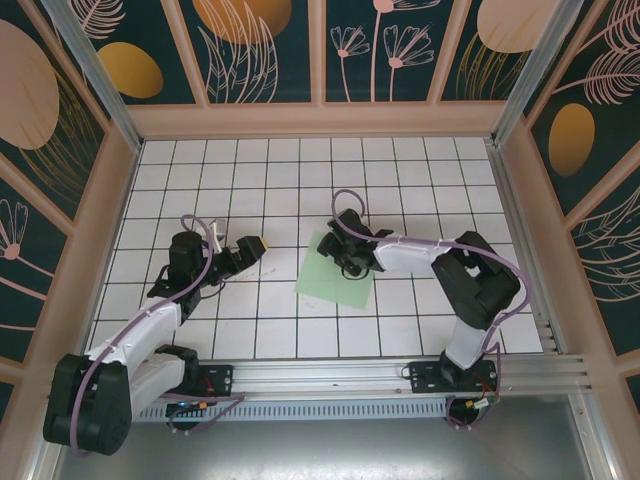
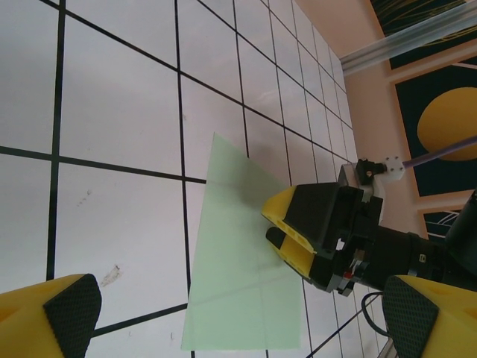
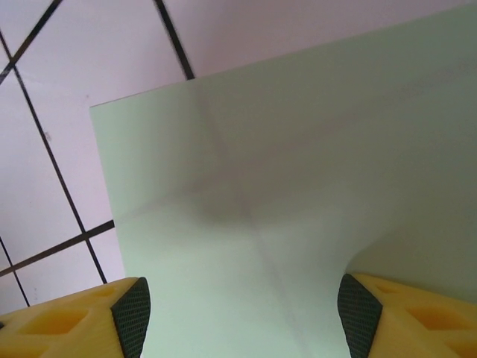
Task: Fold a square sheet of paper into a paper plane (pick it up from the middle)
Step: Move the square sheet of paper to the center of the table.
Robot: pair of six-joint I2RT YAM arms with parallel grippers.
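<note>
The worktop point(image 1: 250, 330) is a white surface ruled in a dark grid. Peach-framed walls point(image 1: 320, 118) with teal floral panels enclose it, and an aluminium rail point(image 1: 400, 372) runs along the near edge. The square sheet of paper point(image 1: 325, 285) lies flat near the middle, slightly right of centre, with faint crease lines. The right pincer point(image 3: 242, 313) is low over the sheet, jaws apart, gripping nothing. The left pincer point(image 2: 238, 317) stands fully open to the left, clear of the sheet.

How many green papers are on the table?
1. The square sheet of paper lies flat in the middle of the table, beneath the open right gripper. None looks hidden.
</note>
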